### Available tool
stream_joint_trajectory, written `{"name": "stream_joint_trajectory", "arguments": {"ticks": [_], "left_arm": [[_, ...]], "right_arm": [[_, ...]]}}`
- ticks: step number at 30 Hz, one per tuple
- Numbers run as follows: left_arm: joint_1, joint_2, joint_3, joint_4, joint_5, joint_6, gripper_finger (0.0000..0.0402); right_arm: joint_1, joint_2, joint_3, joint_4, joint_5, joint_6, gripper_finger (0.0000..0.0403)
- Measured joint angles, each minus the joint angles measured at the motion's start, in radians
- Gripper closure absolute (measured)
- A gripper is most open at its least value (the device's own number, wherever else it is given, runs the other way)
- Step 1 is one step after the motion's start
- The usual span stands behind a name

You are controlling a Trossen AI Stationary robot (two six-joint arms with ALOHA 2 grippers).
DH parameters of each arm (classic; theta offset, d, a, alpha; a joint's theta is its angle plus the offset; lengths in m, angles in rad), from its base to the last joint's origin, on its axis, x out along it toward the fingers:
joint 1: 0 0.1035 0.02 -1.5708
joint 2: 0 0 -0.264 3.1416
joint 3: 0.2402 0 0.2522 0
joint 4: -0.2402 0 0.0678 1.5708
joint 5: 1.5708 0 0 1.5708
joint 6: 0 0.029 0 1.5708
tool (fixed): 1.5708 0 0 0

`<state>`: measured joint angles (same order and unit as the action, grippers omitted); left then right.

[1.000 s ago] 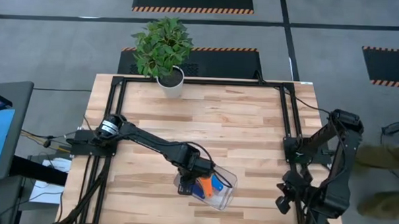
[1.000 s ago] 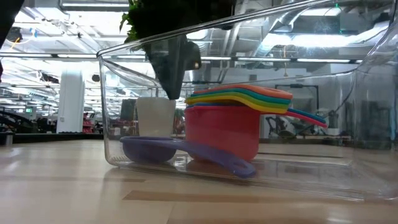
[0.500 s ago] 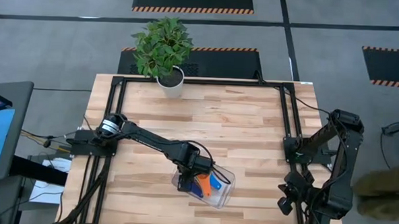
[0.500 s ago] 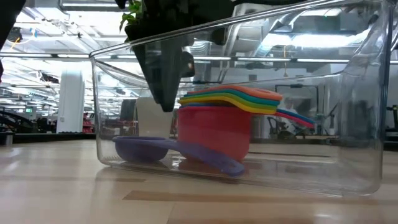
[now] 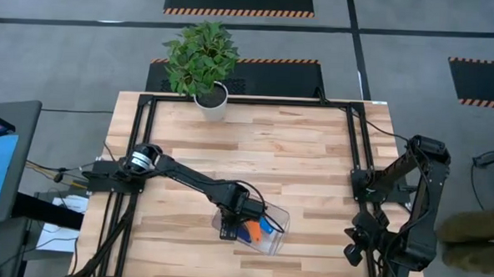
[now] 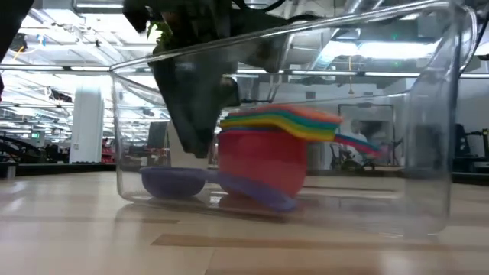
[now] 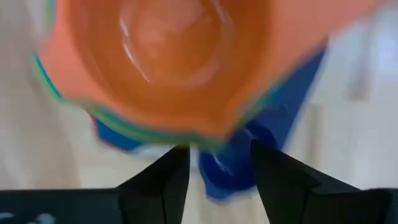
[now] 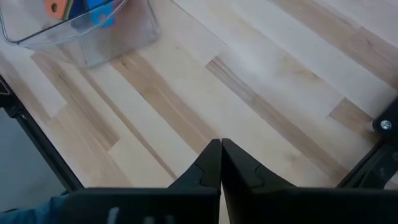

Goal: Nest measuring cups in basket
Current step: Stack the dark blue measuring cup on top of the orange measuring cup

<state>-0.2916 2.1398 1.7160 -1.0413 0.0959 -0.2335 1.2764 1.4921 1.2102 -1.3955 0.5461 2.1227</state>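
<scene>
- Here the measuring cups (image 6: 279, 149) sit nested in one stack, orange on top, inside the basket (image 5: 279, 217) at lower centre of the high view; a dark blue scoop (image 6: 206, 183) lies flat beside them.
- Likely light, stiff, slick plastic; the handles fanning off one side look the surest hold.
- The clear basket probably slides easily on the tabletop (image 5: 297, 149).
- Left tool (image 7: 217, 171) hangs beside the stack, over the scoop, fingers parted, holding nothing.
- Right tool (image 8: 221, 163) is clenched, parked at lower right, well apart.
- Plant pot (image 5: 212, 102) stands far off; nothing obstructs.
</scene>
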Motion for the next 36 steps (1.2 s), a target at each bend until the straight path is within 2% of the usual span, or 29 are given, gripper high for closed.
{"name": "stream_joint_trajectory", "arguments": {"ticks": [7, 13, 22, 26, 28, 31, 36], "left_arm": [[0.000, 0.004, -0.004, -0.023, -0.020, 0.006, 0.0244], [0.000, 0.004, -0.004, -0.025, -0.019, -0.014, 0.0244], [0.007, 0.004, -0.005, -0.025, -0.005, -0.246, 0.0244], [0.002, 0.004, -0.006, -0.027, -0.001, -0.249, 0.0244], [-0.003, 0.004, -0.006, -0.026, -0.003, -0.231, 0.0244], [-0.004, 0.004, -0.004, -0.017, -0.007, -0.236, 0.0244], [-0.003, 0.011, 0.051, -0.019, -0.005, -0.244, 0.0244]], "right_arm": [[0.006, 0.000, 0.000, 0.010, -0.002, -0.002, 0.0386], [0.006, 0.000, 0.000, 0.016, -0.002, -0.001, 0.0375], [0.006, 0.000, 0.000, 0.039, -0.002, -0.001, 0.0377], [0.005, 0.000, 0.000, 0.043, 0.007, 0.000, 0.0385], [-0.005, 0.000, 0.000, 0.043, 0.056, -0.002, 0.0386], [-0.040, 0.000, 0.000, 0.050, 0.126, -0.071, 0.0382], [-0.117, 0.000, 0.000, 0.069, 0.131, -0.253, 0.0372]]}}
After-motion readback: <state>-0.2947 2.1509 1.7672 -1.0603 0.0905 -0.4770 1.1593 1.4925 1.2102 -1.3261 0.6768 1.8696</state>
